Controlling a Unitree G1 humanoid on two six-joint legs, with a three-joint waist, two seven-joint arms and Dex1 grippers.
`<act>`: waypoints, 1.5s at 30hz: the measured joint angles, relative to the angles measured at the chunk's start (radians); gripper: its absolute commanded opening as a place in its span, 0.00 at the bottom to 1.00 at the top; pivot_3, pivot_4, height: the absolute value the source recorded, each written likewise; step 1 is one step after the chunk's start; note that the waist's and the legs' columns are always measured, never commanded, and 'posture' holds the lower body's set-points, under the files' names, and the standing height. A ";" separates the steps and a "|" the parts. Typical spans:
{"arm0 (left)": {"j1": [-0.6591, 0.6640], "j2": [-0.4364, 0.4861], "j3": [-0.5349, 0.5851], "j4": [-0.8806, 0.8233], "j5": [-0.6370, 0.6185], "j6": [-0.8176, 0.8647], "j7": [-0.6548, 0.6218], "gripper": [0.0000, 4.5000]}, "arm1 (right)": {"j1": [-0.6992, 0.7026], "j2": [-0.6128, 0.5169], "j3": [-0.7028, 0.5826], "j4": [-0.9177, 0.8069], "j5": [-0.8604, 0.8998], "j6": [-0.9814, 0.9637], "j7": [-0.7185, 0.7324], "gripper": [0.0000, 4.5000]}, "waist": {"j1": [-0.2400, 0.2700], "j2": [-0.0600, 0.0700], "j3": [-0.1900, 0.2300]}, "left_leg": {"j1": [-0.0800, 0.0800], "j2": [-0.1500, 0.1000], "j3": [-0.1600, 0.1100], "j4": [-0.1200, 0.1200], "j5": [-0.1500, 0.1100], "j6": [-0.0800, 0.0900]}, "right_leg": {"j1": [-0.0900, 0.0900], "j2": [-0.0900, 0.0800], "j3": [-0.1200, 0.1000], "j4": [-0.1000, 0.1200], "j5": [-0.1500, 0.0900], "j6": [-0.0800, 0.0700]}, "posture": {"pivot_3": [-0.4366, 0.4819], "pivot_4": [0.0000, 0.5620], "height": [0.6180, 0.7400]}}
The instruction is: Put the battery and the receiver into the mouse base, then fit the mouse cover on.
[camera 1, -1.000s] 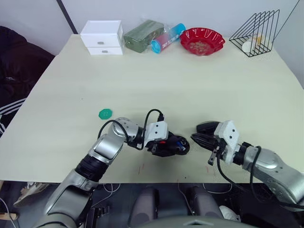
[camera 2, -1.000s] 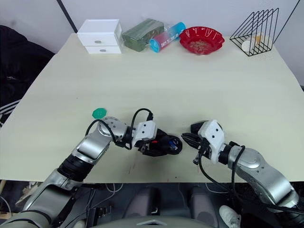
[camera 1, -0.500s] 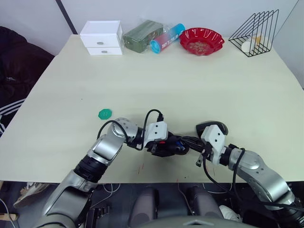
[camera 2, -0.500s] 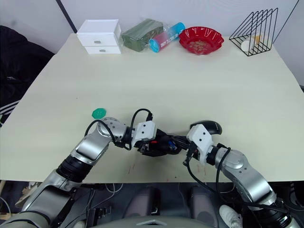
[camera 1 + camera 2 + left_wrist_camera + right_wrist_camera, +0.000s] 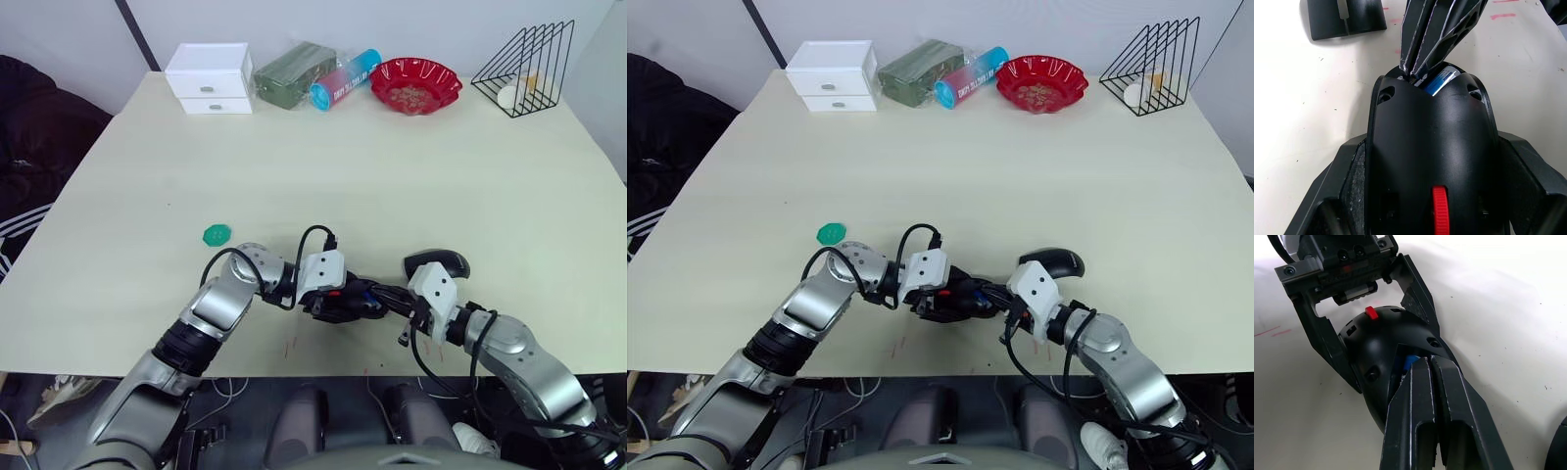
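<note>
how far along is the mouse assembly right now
Midway. The left tool grips the mouse base by its sides. The right tool, fingers together, is pressed into the base's compartment, where something blue shows, probably the battery. Still left: the mouse cover lies on the table beside the right arm, unfitted.

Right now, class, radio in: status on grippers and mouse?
Left gripper clamps base. Right gripper shut, tips inside the base at a blue item. Cover lies beside the right arm.

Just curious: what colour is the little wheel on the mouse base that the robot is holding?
Red, on the black mouse base; the left wrist view shows the wheel best.
</note>
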 measured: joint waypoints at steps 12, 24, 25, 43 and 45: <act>0.001 0.002 0.000 0.000 0.000 0.008 0.002 0.65 | -0.026 0.024 -0.025 -0.021 0.033 0.155 -0.006 0.02 | -0.002 0.000 -0.001 | 0.003 0.000 0.000 0.000 0.000 -0.001 | 0.002 0.000 0.000 0.000 0.000 0.000 | 0.48 0.27 1.00; 0.006 0.002 0.000 0.001 0.001 0.021 0.006 0.65 | -0.054 0.055 -0.049 -0.034 0.073 0.295 -0.028 0.02 | -0.004 -0.002 -0.002 | 0.016 0.000 0.000 -0.003 0.000 0.000 | 0.013 0.000 0.001 -0.001 -0.001 -0.002 | 0.48 0.27 1.00; 0.006 0.002 0.000 0.001 0.001 0.021 0.006 0.65 | -0.054 0.055 -0.049 -0.034 0.073 0.293 -0.027 0.02 | -0.004 -0.002 -0.002 | 0.016 0.000 0.000 -0.003 0.000 0.000 | 0.013 0.000 0.001 -0.001 -0.001 -0.002 | 0.48 0.27 1.00; -0.011 -0.003 -0.006 0.023 0.001 0.004 0.003 0.65 | 0.139 -0.055 -0.231 -0.068 0.094 -0.084 0.175 0.02 | -0.001 -0.001 0.000 | 0.014 0.000 0.001 -0.003 0.000 0.000 | 0.013 0.000 0.001 -0.001 -0.001 -0.002 | 0.48 0.27 1.00; -0.013 -0.004 -0.008 0.026 0.002 0.001 0.004 0.65 | 0.180 -0.063 -0.271 -0.068 0.114 -0.172 0.233 0.02 | 0.000 -0.001 0.000 | 0.015 0.000 0.000 -0.003 0.000 0.000 | 0.013 0.000 0.001 -0.001 -0.001 -0.002 | 0.48 0.27 1.00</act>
